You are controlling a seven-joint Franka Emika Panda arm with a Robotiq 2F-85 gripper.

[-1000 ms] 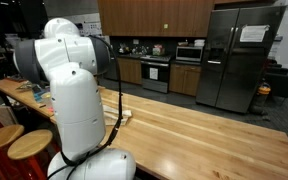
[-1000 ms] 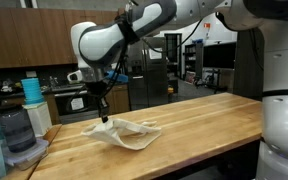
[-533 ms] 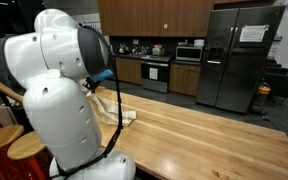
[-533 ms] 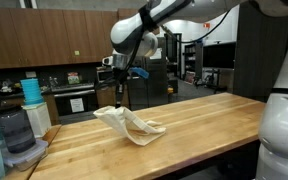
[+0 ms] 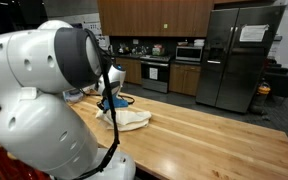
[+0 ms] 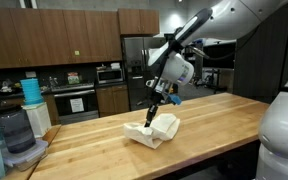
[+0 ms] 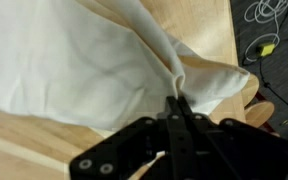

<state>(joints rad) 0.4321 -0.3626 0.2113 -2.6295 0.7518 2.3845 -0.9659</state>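
Gripper (image 6: 153, 104) pinched shut on a raised fold of a cream cloth (image 6: 154, 130). The rest lies at the middle of the wooden surface (image 6: 209, 118). It looks light, limp and easily bunched, best pinched at an edge.

The cloth (image 7: 94, 60) is a soft, matt, cream woven fabric that drapes in loose folds. The table (image 6: 219, 115) is pale wood laid in long glued strips, smooth, with a light satin sheen. The gripper (image 7: 177, 100) is matt black, either hard plastic or coated metal; which one cannot be told. The robot arm (image 5: 44, 80) wears a smooth, glossy white plastic shell. The refrigerator (image 5: 236, 60) looks like brushed steel with a dull gleam, and the cabinets (image 5: 149, 15) are dark, smooth, matt wood.
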